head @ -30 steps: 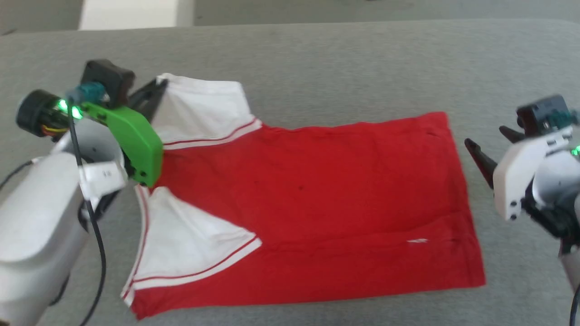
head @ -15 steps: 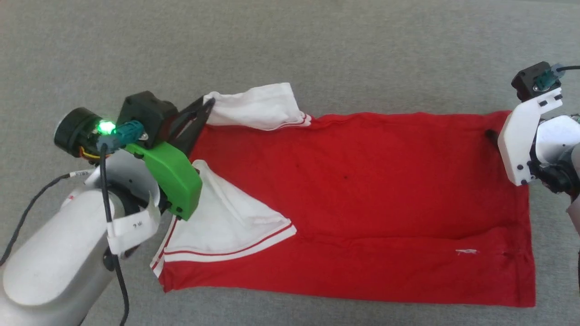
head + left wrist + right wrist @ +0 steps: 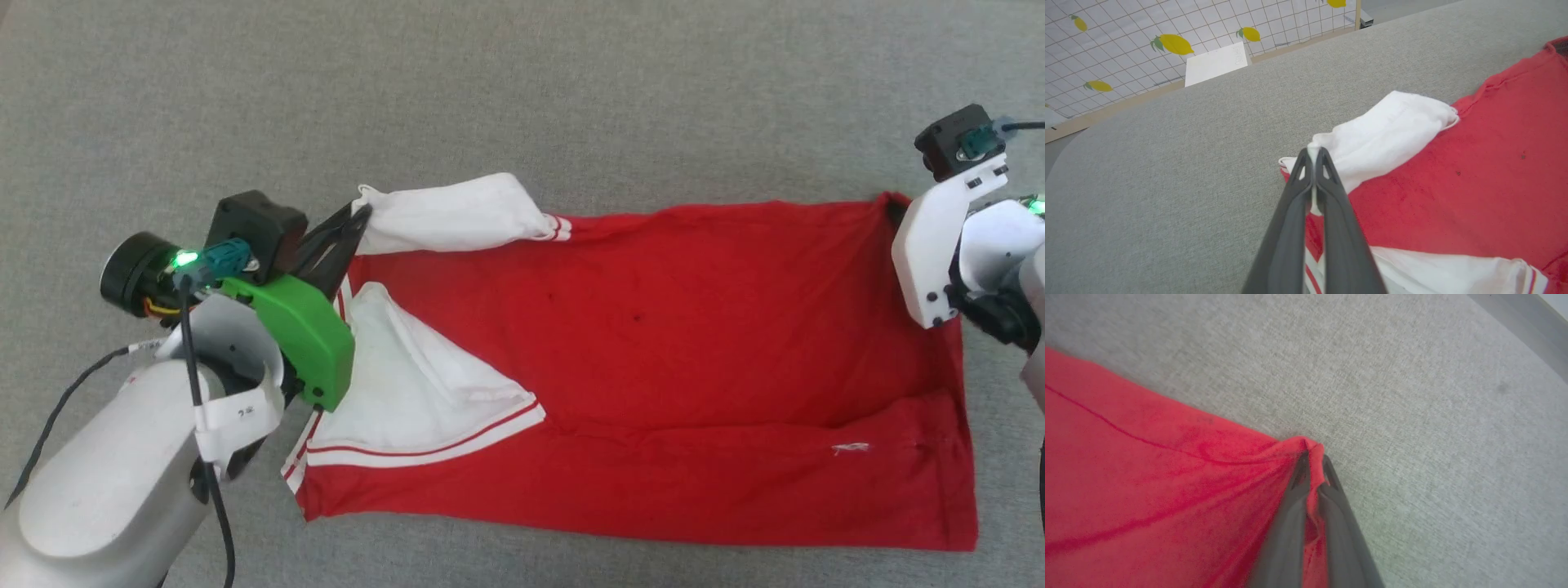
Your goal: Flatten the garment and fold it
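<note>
The garment [image 3: 653,343], a red shirt with white sleeves, lies spread sideways on a grey fabric surface [image 3: 522,98]. Its far white sleeve [image 3: 457,214] is bunched and lifted. My left gripper [image 3: 363,211] is shut on the edge of that sleeve [image 3: 1384,134], with white cloth pinched between the fingertips [image 3: 1312,157]. At the far right corner of the hem, my right gripper [image 3: 891,214] is shut on a pinch of red cloth [image 3: 1308,447]. The near sleeve [image 3: 424,408] lies folded over the red body. A small white logo mark [image 3: 851,447] sits near the hem.
The grey surface extends all round the shirt. In the left wrist view a white panel [image 3: 1216,63] and a gridded backdrop with yellow lemons [image 3: 1171,44] stand beyond the surface's far edge. A black cable [image 3: 208,490] hangs along my left arm.
The camera has tilted downward. My right gripper reached the hem corner and shut on it, having stood open a second ago. My left gripper has lowered the far sleeve, which is now bunched.
</note>
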Robot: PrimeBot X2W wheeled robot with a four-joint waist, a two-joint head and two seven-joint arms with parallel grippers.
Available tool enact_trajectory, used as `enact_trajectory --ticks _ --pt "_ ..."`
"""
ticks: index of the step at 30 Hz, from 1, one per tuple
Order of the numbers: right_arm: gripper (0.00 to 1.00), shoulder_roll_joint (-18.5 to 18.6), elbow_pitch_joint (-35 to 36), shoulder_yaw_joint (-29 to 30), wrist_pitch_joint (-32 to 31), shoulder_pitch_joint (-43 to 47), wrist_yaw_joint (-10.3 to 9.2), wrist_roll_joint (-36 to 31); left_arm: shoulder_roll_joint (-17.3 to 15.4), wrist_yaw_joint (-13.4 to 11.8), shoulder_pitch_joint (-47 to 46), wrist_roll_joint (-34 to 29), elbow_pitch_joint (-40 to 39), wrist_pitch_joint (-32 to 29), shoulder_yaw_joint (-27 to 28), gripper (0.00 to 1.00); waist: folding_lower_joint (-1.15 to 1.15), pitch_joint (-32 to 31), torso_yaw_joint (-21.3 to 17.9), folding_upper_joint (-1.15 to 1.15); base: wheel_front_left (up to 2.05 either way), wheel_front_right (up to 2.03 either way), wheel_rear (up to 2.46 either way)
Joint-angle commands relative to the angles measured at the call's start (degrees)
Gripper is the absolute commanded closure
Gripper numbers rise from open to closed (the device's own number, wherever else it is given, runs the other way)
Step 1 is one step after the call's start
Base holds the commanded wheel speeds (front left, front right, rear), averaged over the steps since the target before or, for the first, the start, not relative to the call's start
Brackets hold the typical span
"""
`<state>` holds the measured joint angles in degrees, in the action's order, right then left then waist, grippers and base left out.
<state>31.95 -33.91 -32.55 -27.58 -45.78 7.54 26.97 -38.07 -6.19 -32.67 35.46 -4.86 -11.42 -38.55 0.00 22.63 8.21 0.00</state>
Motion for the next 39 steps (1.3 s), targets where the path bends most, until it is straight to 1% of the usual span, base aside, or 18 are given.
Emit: enact_trajectory --ticks 1,7,14,16,22,26,30,35,39 --pt "1.00 -1.2 -1.4 -0.7 1.2 1.6 -0.05 1.2 -0.2 -0.7 1.3 1.0 0.4 0.8 0.5 1.00 0.00 -2.2 -1.0 0.00 0.00 0.00 0.00" --pt "1.00 -0.3 -1.0 0.4 7.0 4.1 -0.05 3.6 -1.3 -2.2 5.2 2.9 1.4 2.3 1.9 1.00 0.00 -7.8 -2.4 0.00 0.00 0.00 0.00" --pt "1.00 1.3 3.9 4.7 11.3 12.5 -0.05 6.4 -3.6 -4.4 12.3 5.7 -0.6 2.8 2.8 1.00 0.00 -13.1 -2.9 0.00 0.00 0.00 0.00" --pt "1.00 1.5 7.1 7.2 11.2 17.6 -0.05 7.2 -4.5 -5.3 16.1 7.2 -1.8 2.5 2.8 1.00 0.00 -14.6 -2.8 0.00 0.00 0.00 0.00" --pt "1.00 2.1 14.1 9.1 7.1 27.7 -0.05 5.6 -6.1 -6.4 23.1 9.3 -2.7 1.8 1.5 1.00 0.00 -15.6 -2.9 0.00 0.00 0.00 0.00" --pt "1.00 2.8 17.8 9.4 2.6 32.9 -0.05 4.8 -6.6 -6.0 26.0 10.0 -1.7 0.1 -0.5 1.00 0.00 -15.7 -2.8 0.00 0.00 0.00 0.00" --pt "1.00 3.5 20.4 8.9 -1.2 35.9 -0.05 2.9 -5.6 -4.9 26.6 9.8 1.3 -0.1 -2.3 1.00 0.00 -15.3 -2.9 0.00 0.00 0.00 0.00" --pt "1.00 3.1 21.7 8.7 -3.2 36.8 -0.05 1.2 -3.3 -3.0 25.4 8.9 5.9 0.2 -4.3 1.00 0.00 -14.4 -2.9 0.00 0.00 0.00 0.00" --pt "1.00 2.9 21.1 7.7 -3.2 36.7 -0.05 -0.4 -1.4 -1.2 24.1 8.1 10.0 1.4 -5.5 1.00 0.00 -14.3 -2.9 0.00 0.00 0.00 0.00"
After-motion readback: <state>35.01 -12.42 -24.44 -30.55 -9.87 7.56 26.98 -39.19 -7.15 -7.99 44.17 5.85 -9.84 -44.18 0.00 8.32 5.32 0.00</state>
